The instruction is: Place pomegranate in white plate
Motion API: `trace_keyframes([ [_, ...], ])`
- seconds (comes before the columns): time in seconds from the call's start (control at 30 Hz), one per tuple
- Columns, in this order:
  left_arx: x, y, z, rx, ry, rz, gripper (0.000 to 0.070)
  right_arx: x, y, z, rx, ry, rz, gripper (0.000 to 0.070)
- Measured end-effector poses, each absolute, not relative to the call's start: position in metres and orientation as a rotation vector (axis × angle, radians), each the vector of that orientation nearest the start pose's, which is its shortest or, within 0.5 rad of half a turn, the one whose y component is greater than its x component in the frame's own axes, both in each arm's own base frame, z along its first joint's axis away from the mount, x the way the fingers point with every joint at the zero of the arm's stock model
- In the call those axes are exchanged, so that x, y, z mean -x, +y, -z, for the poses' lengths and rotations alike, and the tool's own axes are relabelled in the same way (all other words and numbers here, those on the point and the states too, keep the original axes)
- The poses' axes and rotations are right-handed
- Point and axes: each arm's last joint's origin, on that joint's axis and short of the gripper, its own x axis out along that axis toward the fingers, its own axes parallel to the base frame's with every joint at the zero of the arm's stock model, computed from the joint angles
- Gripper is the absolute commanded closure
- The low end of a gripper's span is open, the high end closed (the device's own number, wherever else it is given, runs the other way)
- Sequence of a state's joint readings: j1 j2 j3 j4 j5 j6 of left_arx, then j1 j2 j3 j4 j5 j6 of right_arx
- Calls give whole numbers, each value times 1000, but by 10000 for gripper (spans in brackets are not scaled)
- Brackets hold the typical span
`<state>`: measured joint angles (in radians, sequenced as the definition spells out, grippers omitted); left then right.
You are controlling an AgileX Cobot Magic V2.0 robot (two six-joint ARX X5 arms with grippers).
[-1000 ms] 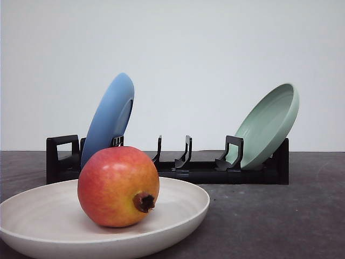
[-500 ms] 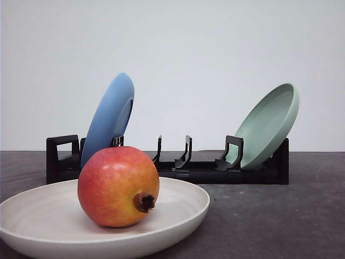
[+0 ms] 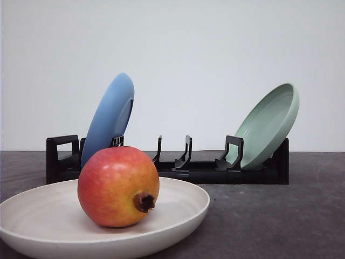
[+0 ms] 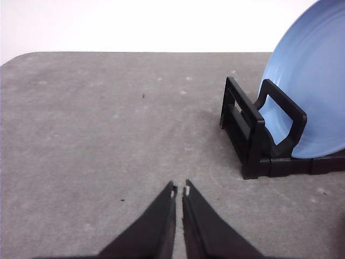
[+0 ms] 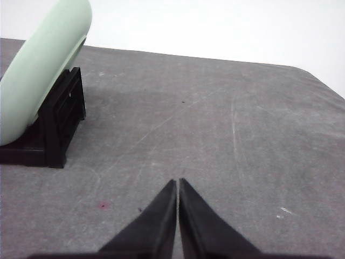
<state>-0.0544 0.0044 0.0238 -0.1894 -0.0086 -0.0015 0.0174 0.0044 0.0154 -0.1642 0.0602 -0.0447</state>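
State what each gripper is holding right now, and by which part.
Nothing is held. The left gripper and right gripper are both shut on nothing above bare table. The pomegranate sits free in the white plate.

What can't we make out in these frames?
- Front view: near rim of the wide off-white matte plate is cut off by the bottom edge.
- Front view: where the round red-orange pomegranate touches the plate is hidden by the rim.
- Left wrist view: the blue round plate is cut off by the frame edge.
- Right wrist view: the pale green plate is cropped; the black slotted rack hides its base.
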Motion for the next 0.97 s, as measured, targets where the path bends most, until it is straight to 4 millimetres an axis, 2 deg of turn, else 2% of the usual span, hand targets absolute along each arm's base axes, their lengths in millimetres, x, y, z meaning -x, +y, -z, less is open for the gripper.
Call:
trace_keyframes([
  [0.97,-95,-5,-153,-4,170,46,700,-96,0,-153,51,154,39,700],
])
